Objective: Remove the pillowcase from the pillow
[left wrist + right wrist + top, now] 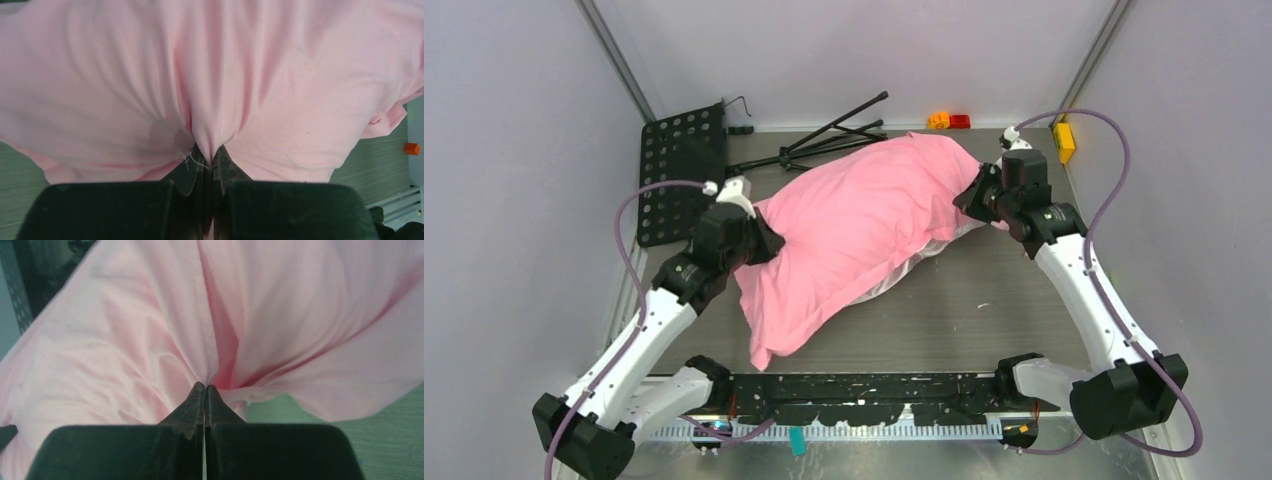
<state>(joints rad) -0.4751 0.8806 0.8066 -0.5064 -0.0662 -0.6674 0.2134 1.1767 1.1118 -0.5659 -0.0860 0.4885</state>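
Closest to the lens, the left pincer (212, 156) had its two black fingers pressed together on a pinched fold of the pink pillowcase (150, 75), with a few loose white threads at the nip. The right pincer (205, 388) was likewise closed tight on a gathered pleat of the pillowcase. Seen from above, the pillowcase lay slanted across the middle of the table (994, 310), covering the pillow (919, 262), whose white showed only along the pillowcase's near right edge. The left pincer gripped the pillowcase's left side, the right pincer its far right end. Beyond the pillowcase's far left corner lay a black perforated plate (679, 170) and a folded black stand (829, 135). Behind its far end sat small red and yellow blocks (949, 121).
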